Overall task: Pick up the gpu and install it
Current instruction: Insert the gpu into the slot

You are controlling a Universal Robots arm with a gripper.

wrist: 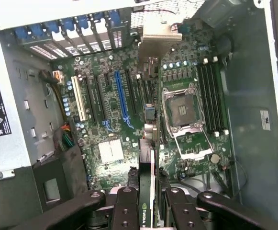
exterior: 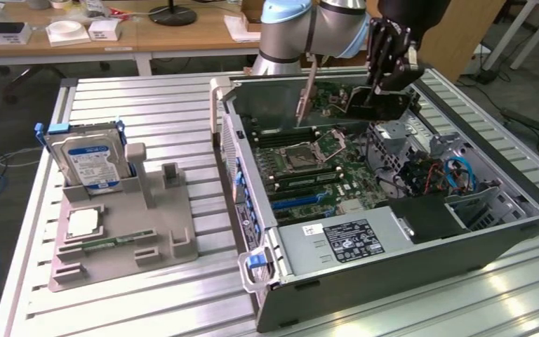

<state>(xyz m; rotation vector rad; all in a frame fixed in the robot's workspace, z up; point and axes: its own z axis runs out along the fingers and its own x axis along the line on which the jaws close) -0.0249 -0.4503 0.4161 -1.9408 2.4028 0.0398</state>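
One end effector (wrist: pixel 148 213) was clenched on the gpu (wrist: pixel 147 163), holding it edge-on over the motherboard (wrist: pixel 110 120) inside the open computer case (exterior: pixel 494 232) on the counter (exterior: pixel 129 98), seemingly to align its connector edge with a slot.

Hard drive (exterior: pixel 84 160) upright in grey holder (exterior: pixel 157 228)

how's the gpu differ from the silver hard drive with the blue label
The thin flat gpu card is gripped by the claw above the open case; the silver hard drive sits in a grey holder outside it. The gpu is slim, the drive boxier. Both stand on edge.
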